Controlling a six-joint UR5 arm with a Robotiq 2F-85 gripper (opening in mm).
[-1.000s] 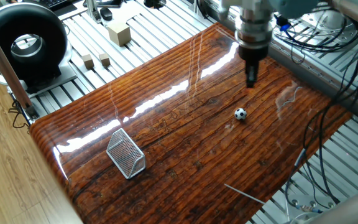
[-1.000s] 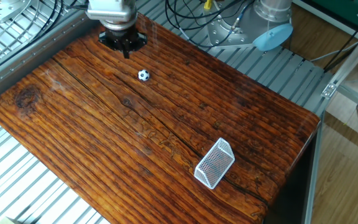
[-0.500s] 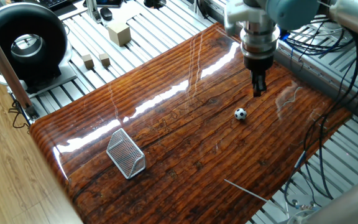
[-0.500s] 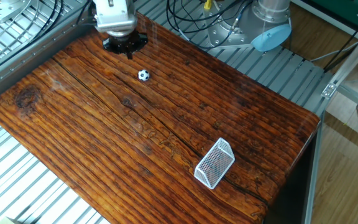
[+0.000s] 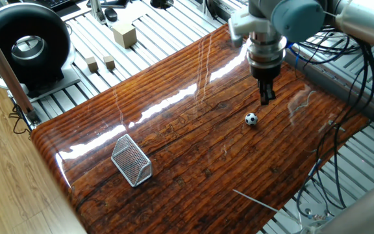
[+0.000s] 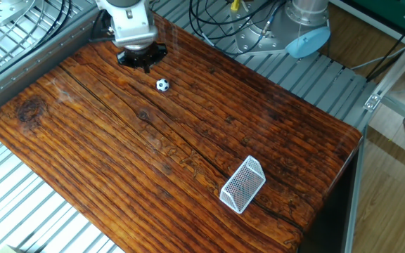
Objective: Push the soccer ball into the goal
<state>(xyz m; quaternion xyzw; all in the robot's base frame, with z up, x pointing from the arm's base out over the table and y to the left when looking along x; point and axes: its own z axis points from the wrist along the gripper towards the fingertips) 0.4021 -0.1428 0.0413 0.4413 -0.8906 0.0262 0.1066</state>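
The soccer ball [image 5: 251,119] is a tiny white ball with black patches lying on the wooden table top; it also shows in the other fixed view [image 6: 162,85]. The goal [image 5: 132,160], a small silver wire-mesh wedge, stands near the table's near-left edge, far from the ball, and also shows in the other fixed view [image 6: 243,185]. My gripper [image 5: 265,99] points straight down with its fingers together, just behind and slightly right of the ball, a short gap from it. In the other fixed view the gripper [image 6: 146,67] is just left of the ball.
A big black ring-shaped device [image 5: 24,45] stands at the back left off the wood, with small wooden cubes [image 5: 100,63] and a larger block [image 5: 124,34] beside it. Cables [image 5: 362,78] hang at the right. A thin white rod [image 5: 257,200] lies near the front edge.
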